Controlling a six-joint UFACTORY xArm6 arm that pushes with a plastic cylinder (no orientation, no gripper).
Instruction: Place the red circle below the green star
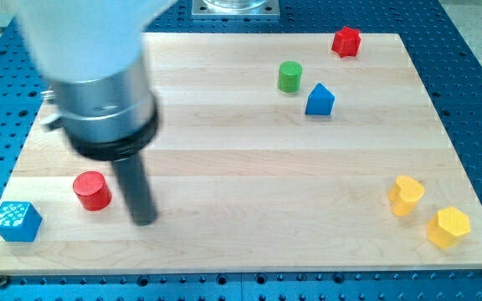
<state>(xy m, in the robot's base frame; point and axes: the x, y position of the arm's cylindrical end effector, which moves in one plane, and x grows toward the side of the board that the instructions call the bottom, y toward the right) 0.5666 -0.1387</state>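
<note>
The red circle (91,191), a short red cylinder, stands near the view's bottom left of the wooden board (241,167). My tip (145,222) rests on the board just to the right of the red circle and slightly lower, with a small gap between them. The only green block I see is a round green cylinder (289,76) at the view's upper middle right. No star-shaped green block shows; the arm's blurred body covers the upper left of the board.
A blue pointed block (319,100) sits just right of the green cylinder. A red angular block (346,41) is at the top right. A yellow heart (406,196) and a yellow hexagon (448,227) are at the bottom right. A blue cube (16,221) sits at the bottom left edge.
</note>
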